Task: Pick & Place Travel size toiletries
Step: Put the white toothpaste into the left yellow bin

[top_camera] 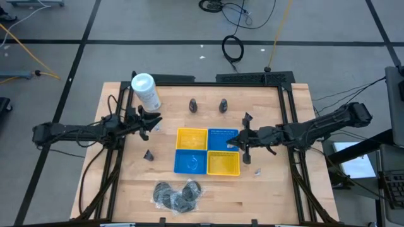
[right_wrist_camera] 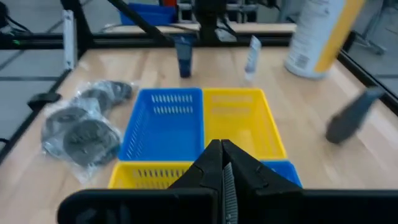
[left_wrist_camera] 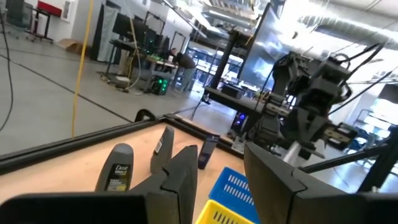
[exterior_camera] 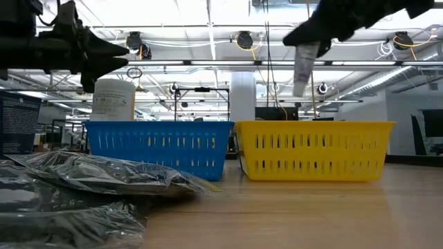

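The bench (top_camera: 265, 189) is pale wood with a smooth, matt grain. The four baskets (top_camera: 207, 151) at frame centre are slotted plastic, blue and yellow, faintly shiny. At lower left in the low view, the discs' clear wrap (exterior_camera: 83, 176) is crinkled, glossy film. The white canister (top_camera: 146, 91) looks like smooth plastic. The tools are dark and matt.

The wooden table (top_camera: 265, 189) carries four baskets (top_camera: 207, 151), a white canister (top_camera: 146, 91), wrapped discs (top_camera: 177, 195) and dark mini bottles (top_camera: 193, 105).

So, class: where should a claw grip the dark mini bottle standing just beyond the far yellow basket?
The dark mini bottle stands upright, tapering upward, with nothing crowding it: probably come down from above and grip its wider lower body.
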You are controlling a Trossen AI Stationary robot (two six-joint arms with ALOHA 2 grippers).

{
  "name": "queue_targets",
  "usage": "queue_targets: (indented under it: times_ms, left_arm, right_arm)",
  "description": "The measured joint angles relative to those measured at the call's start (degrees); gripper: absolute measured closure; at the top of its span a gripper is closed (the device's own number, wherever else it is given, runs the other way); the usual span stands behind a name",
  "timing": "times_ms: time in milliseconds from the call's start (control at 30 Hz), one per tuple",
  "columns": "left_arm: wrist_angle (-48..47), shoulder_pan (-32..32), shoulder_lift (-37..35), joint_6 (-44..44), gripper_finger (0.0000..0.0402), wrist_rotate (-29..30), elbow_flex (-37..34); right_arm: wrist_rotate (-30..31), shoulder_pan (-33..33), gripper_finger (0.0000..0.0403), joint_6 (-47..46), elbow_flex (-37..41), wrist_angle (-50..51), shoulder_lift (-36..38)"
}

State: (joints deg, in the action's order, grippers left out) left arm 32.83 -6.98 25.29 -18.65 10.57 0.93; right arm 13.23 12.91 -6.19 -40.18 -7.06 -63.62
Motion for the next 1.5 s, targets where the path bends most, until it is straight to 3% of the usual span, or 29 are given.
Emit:
queue_targets:
  times_ms: [467,833,1233,1500]
  left_arm:
    - [25.9,5.1,22.8,4.0,0.0270,2.6,1.1]
    - [25.2,9.4,40.0,7.3,0.0270,-5.7,14.3]
    - [19.1,11.3,60.6,7.9,0.0270,-6.5,31.4]
    - [5.0,11.8,63.9,8.3,0.0270,-12.3,39.5]
  right_arm:
    - [-4.7,0.0,0.0403,4.0,-6.7,-10.1,-12.8]
    - [-5.9,-2.1,0.0403,5.4,-9.5,-12.0,-15.8]
    - [-5.9,-2.1,0.0403,5.9,-9.5,-11.4,-15.1]
    - [-5.8,-2.1,0.0403,6.9,-9.5,-10.5,-11.9]
